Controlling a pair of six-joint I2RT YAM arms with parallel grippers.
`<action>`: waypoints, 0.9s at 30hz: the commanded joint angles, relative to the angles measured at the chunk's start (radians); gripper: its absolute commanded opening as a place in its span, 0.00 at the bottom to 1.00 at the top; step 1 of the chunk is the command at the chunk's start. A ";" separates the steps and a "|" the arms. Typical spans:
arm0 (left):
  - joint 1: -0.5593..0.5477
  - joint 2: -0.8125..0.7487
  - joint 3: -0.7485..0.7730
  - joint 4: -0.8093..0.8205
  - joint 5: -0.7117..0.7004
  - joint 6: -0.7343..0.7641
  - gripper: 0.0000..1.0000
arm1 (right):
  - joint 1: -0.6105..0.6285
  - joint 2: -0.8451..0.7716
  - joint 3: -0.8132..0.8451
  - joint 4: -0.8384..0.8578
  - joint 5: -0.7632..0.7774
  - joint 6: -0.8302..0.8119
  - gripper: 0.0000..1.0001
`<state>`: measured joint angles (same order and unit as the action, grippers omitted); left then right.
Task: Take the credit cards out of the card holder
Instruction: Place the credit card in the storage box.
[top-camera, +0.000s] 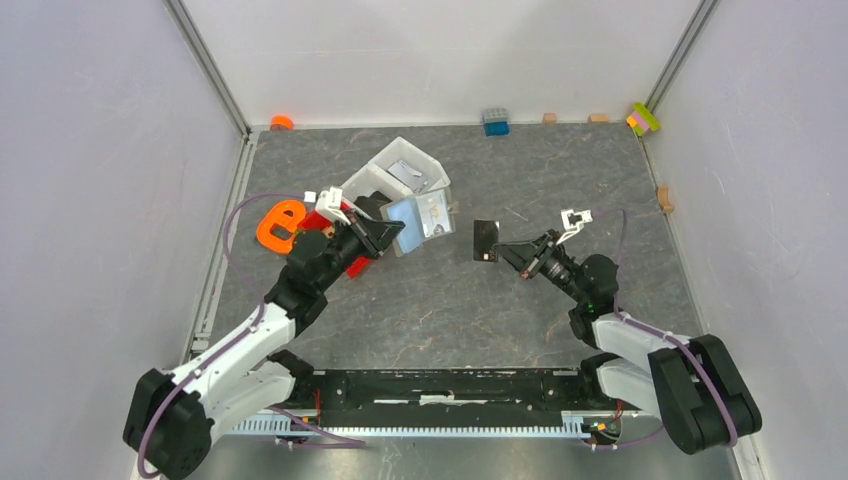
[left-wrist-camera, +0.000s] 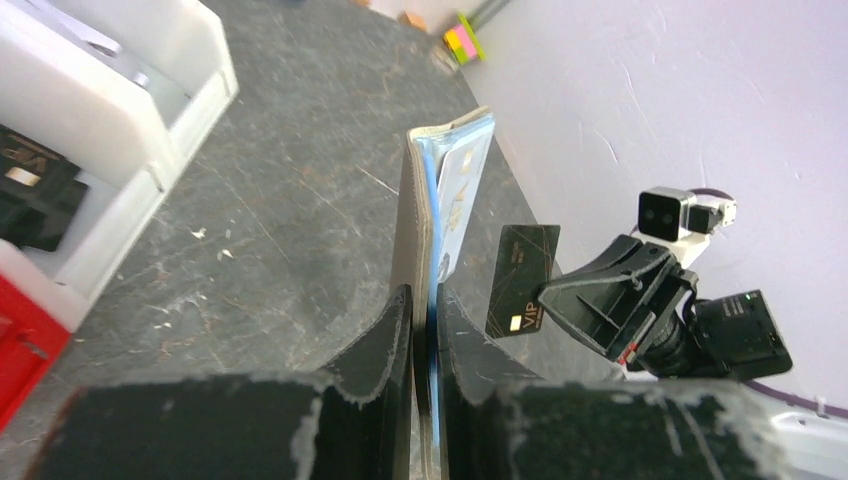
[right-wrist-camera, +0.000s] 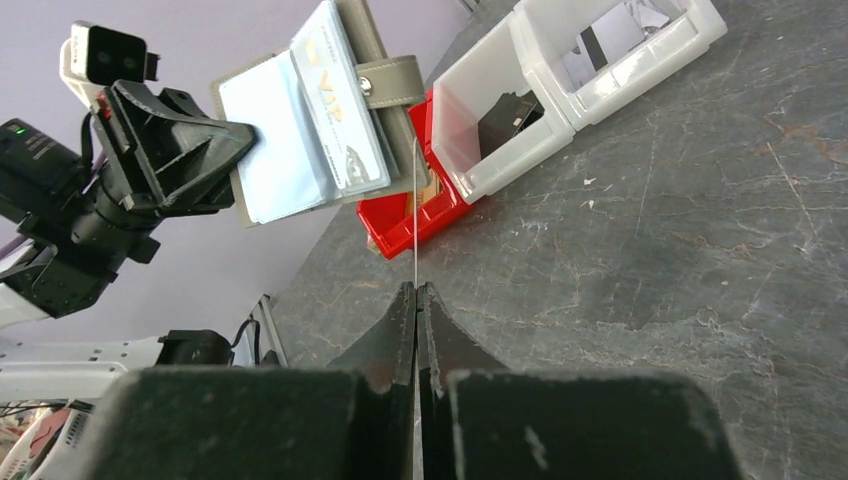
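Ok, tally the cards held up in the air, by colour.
Black card: 1
Pale blue card, in the card holder: 1
Whitish card, in the card holder: 1
Total: 3

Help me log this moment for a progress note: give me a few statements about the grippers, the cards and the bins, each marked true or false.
1. The left gripper is shut on the card holder. True.
2. The right gripper is empty. False: it pinches a black card.
3. The card holder lies closed on the table. False: it is held open in the air.
4. Pale cards sit in the holder. True.
5. The white bin stands beside the red bin. True.
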<state>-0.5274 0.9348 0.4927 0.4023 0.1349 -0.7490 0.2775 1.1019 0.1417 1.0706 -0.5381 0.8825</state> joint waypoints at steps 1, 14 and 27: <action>0.004 -0.090 -0.034 0.005 -0.144 0.051 0.02 | 0.032 0.043 0.089 -0.034 0.028 -0.058 0.00; 0.004 -0.274 -0.126 -0.016 -0.359 0.007 0.02 | 0.168 0.294 0.379 -0.243 0.119 -0.193 0.00; 0.004 -0.362 -0.166 -0.017 -0.422 -0.006 0.02 | 0.244 0.697 0.878 -0.510 0.071 -0.375 0.00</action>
<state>-0.5274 0.5888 0.3275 0.3416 -0.2409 -0.7391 0.5102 1.7226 0.8967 0.6369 -0.4374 0.5995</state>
